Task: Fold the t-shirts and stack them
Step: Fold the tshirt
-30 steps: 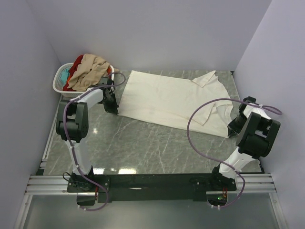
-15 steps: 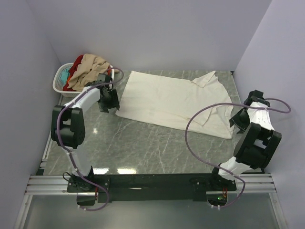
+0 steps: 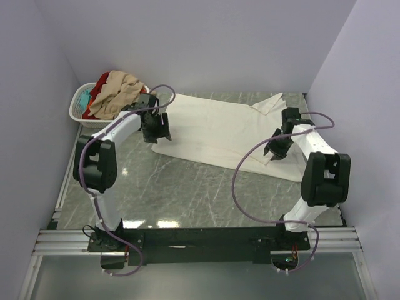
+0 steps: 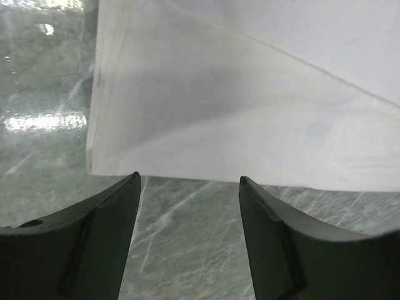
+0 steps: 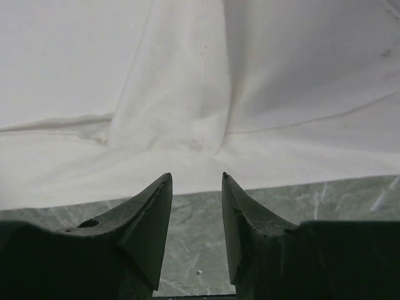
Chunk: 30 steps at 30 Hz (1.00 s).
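A large cream-white t-shirt lies spread flat across the back of the marble table. My left gripper hovers at the shirt's near-left corner. In the left wrist view the gripper is open with bare table between the fingers, and the shirt's edge lies just beyond the tips. My right gripper hangs over the shirt's right part by a folded sleeve. It is open too, its tips at the hem of the shirt, holding nothing. Tan and red t-shirts are heaped in the basket.
A white slotted laundry basket stands in the back left corner against the walls. Purple cables loop from both arms, the right one over the shirt's near edge. Walls close in the table on the left, back and right.
Both grippers have gone from shut to open and let go of the shirt. The left one moved slightly back and right; the right one swung left and back over the shirt.
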{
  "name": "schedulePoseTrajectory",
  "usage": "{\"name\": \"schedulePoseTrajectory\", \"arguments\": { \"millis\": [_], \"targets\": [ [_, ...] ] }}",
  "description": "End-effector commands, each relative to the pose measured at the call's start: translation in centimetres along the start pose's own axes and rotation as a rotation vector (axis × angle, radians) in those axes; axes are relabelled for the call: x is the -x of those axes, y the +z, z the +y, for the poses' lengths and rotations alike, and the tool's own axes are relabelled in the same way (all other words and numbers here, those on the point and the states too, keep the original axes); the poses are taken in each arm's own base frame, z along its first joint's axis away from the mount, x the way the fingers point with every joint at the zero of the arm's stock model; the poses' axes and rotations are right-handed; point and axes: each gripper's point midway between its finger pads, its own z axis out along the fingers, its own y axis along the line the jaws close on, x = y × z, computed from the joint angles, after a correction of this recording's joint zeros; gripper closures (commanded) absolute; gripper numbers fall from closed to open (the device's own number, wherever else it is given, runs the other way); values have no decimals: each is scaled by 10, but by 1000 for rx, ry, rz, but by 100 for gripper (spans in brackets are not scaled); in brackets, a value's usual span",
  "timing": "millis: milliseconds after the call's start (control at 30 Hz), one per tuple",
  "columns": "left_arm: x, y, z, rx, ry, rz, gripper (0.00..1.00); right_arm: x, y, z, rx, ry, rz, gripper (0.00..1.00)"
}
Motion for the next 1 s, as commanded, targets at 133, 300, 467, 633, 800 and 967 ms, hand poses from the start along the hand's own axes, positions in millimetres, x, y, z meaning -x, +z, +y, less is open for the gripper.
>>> {"name": "schedulePoseTrajectory", "arguments": {
  "millis": [133, 300, 467, 633, 800, 967],
  "targets": [
    [-22, 32, 5, -28, -27, 77, 30, 10, 20, 5, -41, 0, -8, 58],
    [-33, 39, 12, -10, -26, 103, 30, 1, 35, 4, -39, 0, 24, 59],
    [-38, 39, 12, -14, -28, 116, 30, -4, 48, 3, -44, 3, 50, 60],
    [-39, 38, 15, -4, -27, 117, 30, -10, 53, 1, -55, 1, 63, 60],
    [-39, 36, 13, -9, -35, 118, 29, -15, 54, -4, -74, -4, 73, 58],
    [-40, 36, 13, -10, -35, 120, 30, -19, 58, -6, -74, -5, 82, 60]
  ]
}}
